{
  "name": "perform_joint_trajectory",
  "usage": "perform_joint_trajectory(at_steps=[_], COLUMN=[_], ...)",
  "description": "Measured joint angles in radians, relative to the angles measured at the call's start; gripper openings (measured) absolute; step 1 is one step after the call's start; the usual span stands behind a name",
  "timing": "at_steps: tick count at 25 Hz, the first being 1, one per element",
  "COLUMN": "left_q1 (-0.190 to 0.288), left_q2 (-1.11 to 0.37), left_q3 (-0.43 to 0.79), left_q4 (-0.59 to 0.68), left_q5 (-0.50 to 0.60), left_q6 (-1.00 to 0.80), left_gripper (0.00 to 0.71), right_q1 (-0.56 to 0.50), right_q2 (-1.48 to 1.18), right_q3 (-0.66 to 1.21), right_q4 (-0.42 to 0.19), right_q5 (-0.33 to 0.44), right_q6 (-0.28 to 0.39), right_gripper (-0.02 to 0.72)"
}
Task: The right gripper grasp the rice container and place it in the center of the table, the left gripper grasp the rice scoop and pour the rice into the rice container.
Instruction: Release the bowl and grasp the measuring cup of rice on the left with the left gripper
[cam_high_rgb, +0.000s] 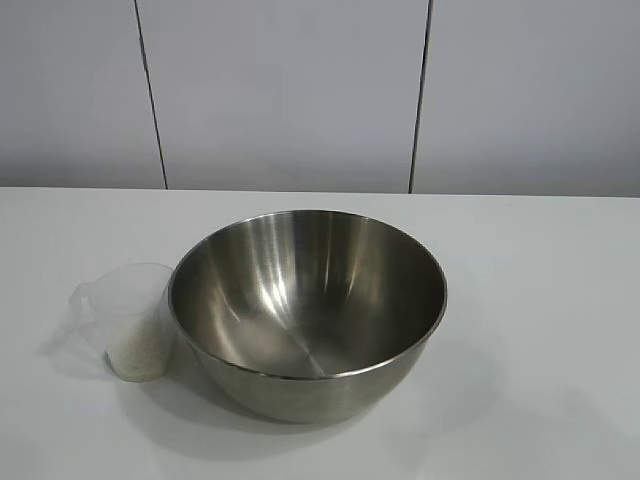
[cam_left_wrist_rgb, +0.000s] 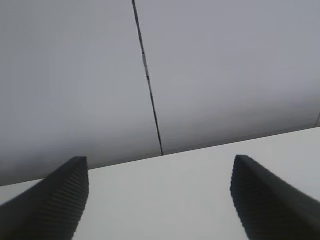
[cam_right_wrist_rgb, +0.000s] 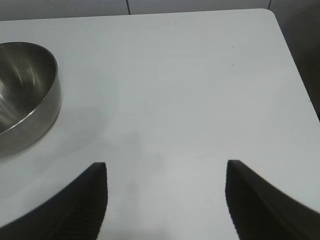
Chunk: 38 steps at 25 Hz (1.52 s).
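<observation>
Because the rice scoop (cam_high_rgb: 128, 322) stands touching, or all but touching, the left side of the rice container (cam_high_rgb: 307, 310), my first worry is that when my right gripper (cam_right_wrist_rgb: 165, 200) takes the bowl's rim and moves it, the steel wall could nudge the light plastic cup over and spill the rice (cam_high_rgb: 137, 345) onto the table (cam_high_rgb: 540, 300). The bowl's smooth, curved rim could also slip between my tapered fingers if I pinch too shallowly. The container sits near the middle of the table, somewhat toward the front edge, with the scoop on its left-edge side; its inside looks empty.

My right gripper hangs wide open over bare table toward the right edge, holding and touching nothing, the bowl well off to one side of it. My left gripper (cam_left_wrist_rgb: 160, 200) is likewise spread wide and empty, facing the table's far edge and the wall (cam_left_wrist_rgb: 225, 75); neither task item shows in its view.
</observation>
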Motion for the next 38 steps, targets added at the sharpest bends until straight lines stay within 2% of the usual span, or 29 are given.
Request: perform_joint_trajectory(at_steps=[6, 9, 11, 14, 21, 25, 31, 38], left_q1=[-0.013, -0.020, -0.020, -0.010, 0.027, 0.033, 0.110, 0.142], left_q2=[-0.168, -0.175, -0.158, -0.103, 0.093, 0.183, 0.374, 0.476], left_q3=[0.261, 0.406, 0.489, 0.576, 0.614, 0.614, 0.620, 0.620], left_q4=[0.513, 0.681, 0.741, 0.772, 0.783, 0.803, 0.899, 0.918], left_q5=[-0.127, -0.257, -0.386, -0.518, -0.573, -0.697, -0.892, -0.929], left_q6=[-0.638, -0.845, -0.899, -0.893, -0.798, -0.770, -0.729, -0.582], left_gripper=[0.566, 0.566, 0.566, 0.566, 0.566, 0.566, 0.566, 0.566], right_q1=[0.000, 0.000, 0.000, 0.000, 0.000, 0.000, 0.000, 0.000], right_q2=[0.000, 0.000, 0.000, 0.000, 0.000, 0.000, 0.000, 0.000], right_q3=[0.000, 0.000, 0.000, 0.000, 0.000, 0.000, 0.000, 0.000], right_q4=[0.000, 0.000, 0.000, 0.000, 0.000, 0.000, 0.001, 0.001], right_q5=[0.000, 0.000, 0.000, 0.000, 0.000, 0.001, 0.001, 0.001], right_q6=[0.000, 0.000, 0.000, 0.000, 0.000, 0.000, 0.000, 0.000], right_gripper=[0.467, 0.467, 0.467, 0.467, 0.467, 0.467, 0.467, 0.467])
